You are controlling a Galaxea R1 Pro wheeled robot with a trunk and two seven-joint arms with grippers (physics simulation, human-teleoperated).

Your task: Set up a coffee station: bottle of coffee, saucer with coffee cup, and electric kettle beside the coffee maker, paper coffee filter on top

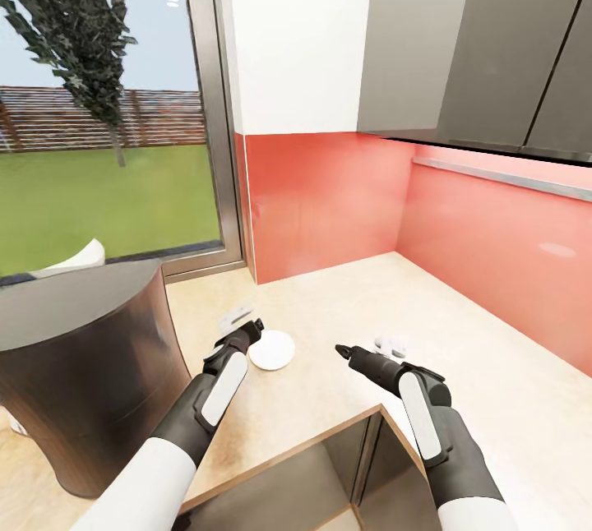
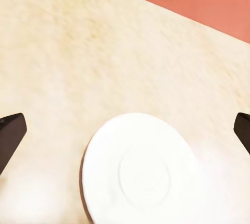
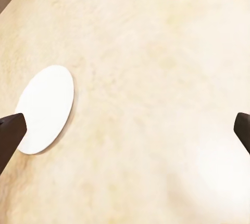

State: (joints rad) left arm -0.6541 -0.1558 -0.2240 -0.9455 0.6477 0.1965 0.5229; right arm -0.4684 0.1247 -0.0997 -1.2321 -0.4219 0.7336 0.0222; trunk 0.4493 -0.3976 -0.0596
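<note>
The coffee maker (image 1: 82,367), a tall dark grey drum, stands at the left on the kitchen countertop (image 1: 477,350). The saucer (image 1: 272,348), a flat white plate, lies bare on the worktop to the right of it. My left gripper (image 1: 245,325) hovers at the saucer's left edge, open and holding nothing. In the left wrist view the saucer (image 2: 140,169) lies between the spread black fingertips (image 2: 11,130). My right gripper (image 1: 362,348) is open and empty to the right of the saucer. In the right wrist view the saucer (image 3: 46,108) lies beside one fingertip (image 3: 10,130).
A red backsplash (image 1: 329,202) runs behind the counter corner, with grey wall cabinets (image 1: 493,38) overhead on the right. A large window (image 1: 99,103) is at the back left. The counter's front edge steps inward around a dark recess (image 1: 312,473) near my arms.
</note>
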